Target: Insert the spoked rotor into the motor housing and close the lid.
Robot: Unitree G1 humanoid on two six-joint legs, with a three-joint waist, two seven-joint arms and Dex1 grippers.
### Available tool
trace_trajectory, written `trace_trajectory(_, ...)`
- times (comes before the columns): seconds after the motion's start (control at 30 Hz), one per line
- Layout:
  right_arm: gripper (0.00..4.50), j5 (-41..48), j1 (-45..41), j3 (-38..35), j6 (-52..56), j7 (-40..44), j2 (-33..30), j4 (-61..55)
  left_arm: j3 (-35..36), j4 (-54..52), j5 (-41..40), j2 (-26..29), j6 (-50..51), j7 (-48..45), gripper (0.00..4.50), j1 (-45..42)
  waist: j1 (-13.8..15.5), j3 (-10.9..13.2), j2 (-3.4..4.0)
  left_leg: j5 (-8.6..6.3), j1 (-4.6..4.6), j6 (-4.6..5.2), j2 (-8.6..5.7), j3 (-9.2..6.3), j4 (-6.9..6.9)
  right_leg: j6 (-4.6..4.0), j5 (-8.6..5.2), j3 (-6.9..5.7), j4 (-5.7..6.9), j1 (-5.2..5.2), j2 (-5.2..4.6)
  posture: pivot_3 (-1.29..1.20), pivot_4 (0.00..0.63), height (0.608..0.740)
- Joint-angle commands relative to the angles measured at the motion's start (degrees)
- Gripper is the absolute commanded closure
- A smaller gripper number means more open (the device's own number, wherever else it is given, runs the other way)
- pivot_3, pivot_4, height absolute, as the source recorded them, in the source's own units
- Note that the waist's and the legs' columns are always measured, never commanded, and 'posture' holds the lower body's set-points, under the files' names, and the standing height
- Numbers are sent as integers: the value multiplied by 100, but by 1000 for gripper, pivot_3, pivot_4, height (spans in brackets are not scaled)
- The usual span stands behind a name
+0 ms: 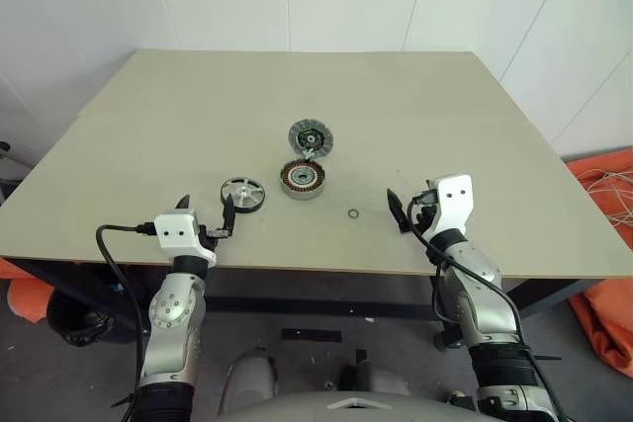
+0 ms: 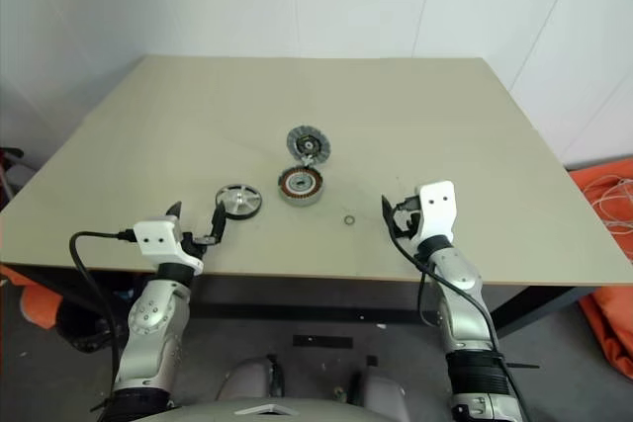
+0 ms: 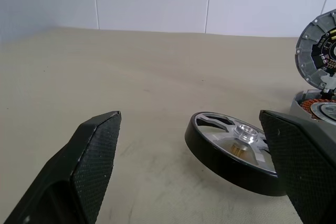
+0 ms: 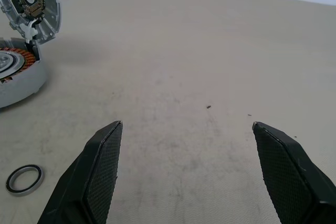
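Two end effectors hover spread and empty over the desk (image 1: pixel 148 106). The spoked rotor (image 1: pixel 242 194) lies just ahead of the left end effector (image 1: pixel 206 212), toward its inner finger. Judgement: centre the fingers across the dark rim before closing. Beyond it sits the motor housing (image 1: pixel 304 179), its lid (image 1: pixel 311 138) hinged open. A small loose ring (image 1: pixel 354 213) lies between housing and right end effector (image 1: pixel 401 211); nothing blocks the approach.
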Motion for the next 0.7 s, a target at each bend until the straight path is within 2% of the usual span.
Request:
trace_trajectory(0.03,0,123,-13,-2,-8,60,-17,-339,-17,-70,6,36,-140,-39,14,-78,0,0,0,0,0,0,0,0,0,0,0,0,0,0,0,0,0,740)
trace_trajectory(0.47,0,141,35,0,76,111,-25,-460,-57,-106,27,40,-126,-68,14,-14,1,0,0,0,0,0,0,0,0,0,0,0,0,0,0,0,0,740)
trace_trajectory(0.7,0,435,52,213,488,693,-184,-896,-64,-101,19,35,-120,-68,14,7,3,0,0,0,0,1,0,0,0,0,0,0,0,0,0,0,0,740)
